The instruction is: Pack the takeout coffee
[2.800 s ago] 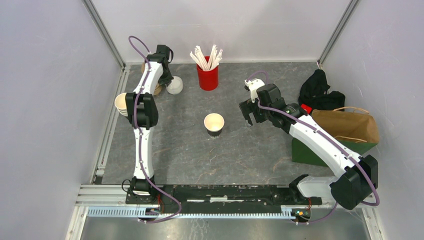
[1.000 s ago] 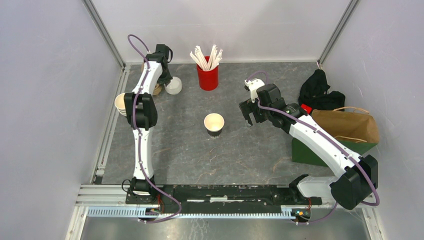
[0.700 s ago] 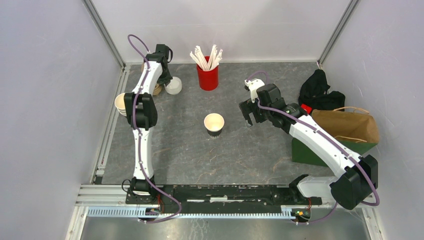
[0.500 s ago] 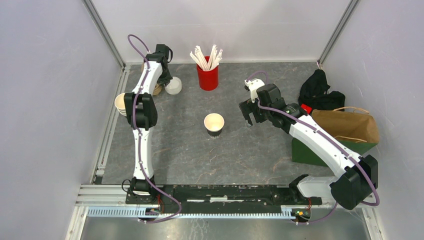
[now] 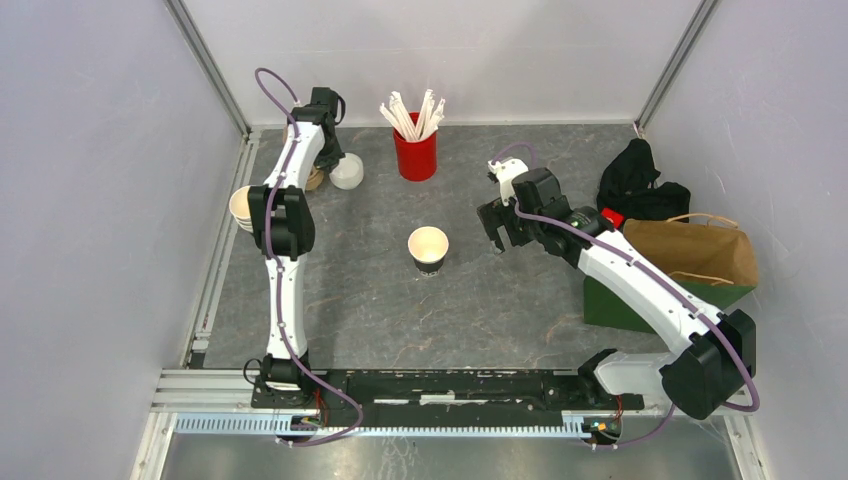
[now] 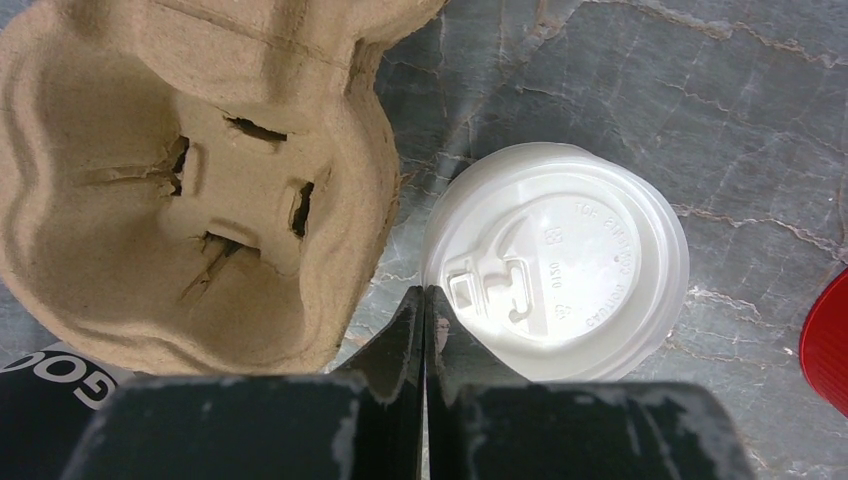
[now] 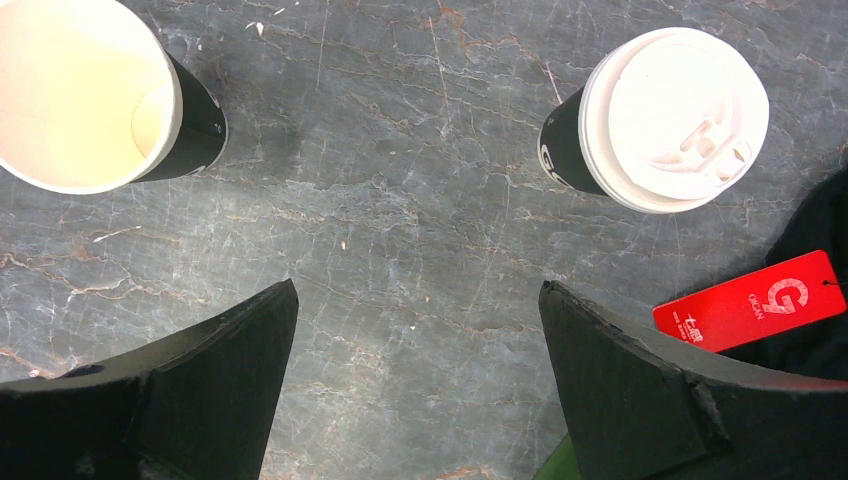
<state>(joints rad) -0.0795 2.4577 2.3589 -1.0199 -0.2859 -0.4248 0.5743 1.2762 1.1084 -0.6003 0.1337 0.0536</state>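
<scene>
One takeout coffee [image 7: 670,115], a black cup with a white sip lid, stands upright at the upper right of the right wrist view; the arm hides it in the top view. A lone lidless black cup [image 5: 428,243] stands mid-table and also shows in the right wrist view [image 7: 70,90]. My right gripper [image 7: 418,290] is open and empty above bare table between these two cups, and it also shows in the top view [image 5: 497,238]. My left gripper [image 6: 425,292] is shut at the rim of the top lid of the white lid stack [image 6: 570,260], one finger over the lid and one outside it.
A cardboard cup carrier [image 6: 200,180] lies just left of the lids. A red holder of straws [image 5: 415,155] stands at the back. Stacked lidless cups [image 5: 241,207] sit at the left edge. A paper bag [image 5: 695,250], black cloth [image 5: 635,180] and a red tag [image 7: 750,300] are on the right.
</scene>
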